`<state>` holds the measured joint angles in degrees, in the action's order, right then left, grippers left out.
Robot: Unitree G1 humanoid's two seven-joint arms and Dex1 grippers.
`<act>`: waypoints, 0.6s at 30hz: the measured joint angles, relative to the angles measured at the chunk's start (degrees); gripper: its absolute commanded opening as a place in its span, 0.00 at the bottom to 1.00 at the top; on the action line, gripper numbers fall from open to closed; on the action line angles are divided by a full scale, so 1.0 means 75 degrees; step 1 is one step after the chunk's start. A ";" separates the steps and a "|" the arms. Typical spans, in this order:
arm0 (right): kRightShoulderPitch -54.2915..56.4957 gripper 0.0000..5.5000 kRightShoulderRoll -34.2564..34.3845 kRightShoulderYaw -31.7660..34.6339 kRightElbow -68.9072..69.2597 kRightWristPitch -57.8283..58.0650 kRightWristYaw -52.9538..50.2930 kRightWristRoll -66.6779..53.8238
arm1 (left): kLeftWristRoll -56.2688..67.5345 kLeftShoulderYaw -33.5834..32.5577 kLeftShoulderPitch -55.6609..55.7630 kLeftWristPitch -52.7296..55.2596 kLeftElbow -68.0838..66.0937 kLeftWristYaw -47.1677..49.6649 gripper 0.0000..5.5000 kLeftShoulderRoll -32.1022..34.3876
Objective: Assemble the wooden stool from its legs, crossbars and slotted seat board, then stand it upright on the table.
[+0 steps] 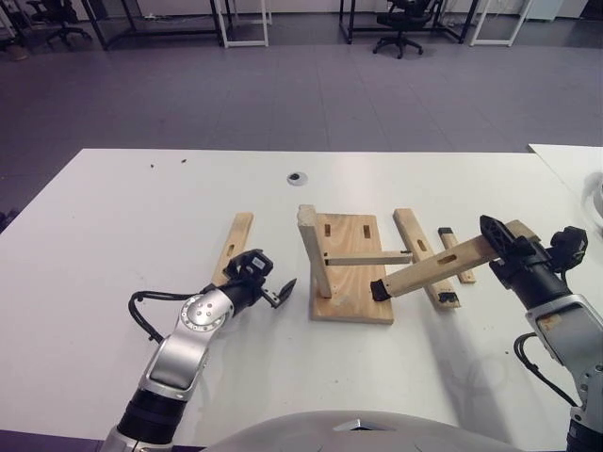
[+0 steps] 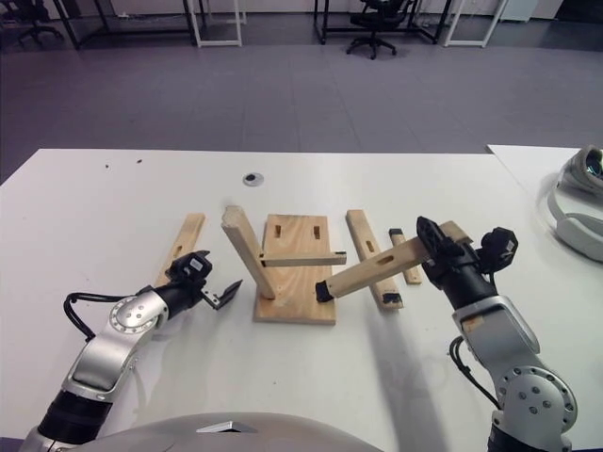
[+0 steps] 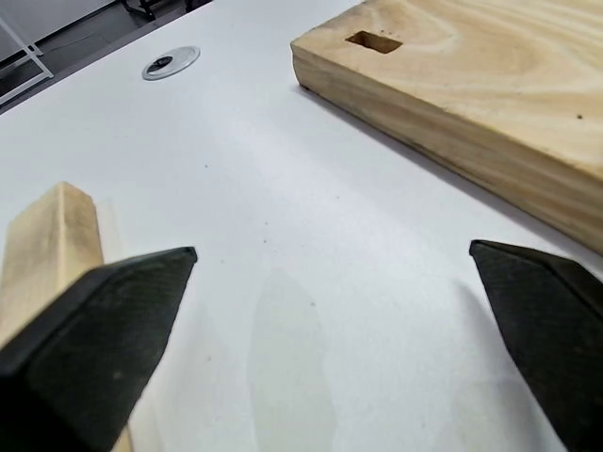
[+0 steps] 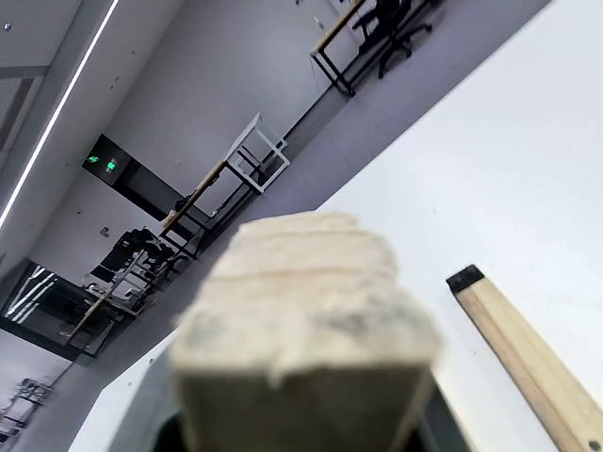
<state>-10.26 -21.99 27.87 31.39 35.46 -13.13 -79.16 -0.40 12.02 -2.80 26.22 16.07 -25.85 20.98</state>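
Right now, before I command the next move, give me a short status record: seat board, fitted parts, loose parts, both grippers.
Seat board: lying flat, slots up.
Fitted: upright leg with crossbar pointing right.
Left gripper: open, empty, between left loose leg and board.
Right gripper: shut on held leg, tilted, capped end at board's right edge.
Loose right: long leg, short crossbar.
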 measured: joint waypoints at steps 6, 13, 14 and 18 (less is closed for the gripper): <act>0.0218 0.18 -0.0267 -0.0954 0.1144 -0.0321 0.0006 0.1853 | 0.0286 -0.0063 0.0148 0.0359 0.0352 0.0040 0.97 -0.0393; 0.0476 0.18 -0.0576 -0.2572 0.1849 -0.0066 -0.0333 0.3569 | 0.0712 -0.0161 0.0381 0.0911 0.0984 0.0082 0.97 -0.0772; 0.0718 0.18 -0.0550 -0.2648 0.1746 0.0089 -0.0456 0.3566 | 0.0757 -0.0176 0.0422 0.0991 0.1076 0.0154 0.97 -0.0835; 0.1440 0.18 -0.0442 -0.2582 0.1261 0.0639 -0.0700 0.3271 | 0.0896 -0.0254 0.0442 0.1211 0.1327 0.0286 0.97 -0.0923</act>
<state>0.54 -25.30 8.51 40.85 40.26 -18.38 -54.63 6.32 10.12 0.51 35.30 26.02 -23.71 14.06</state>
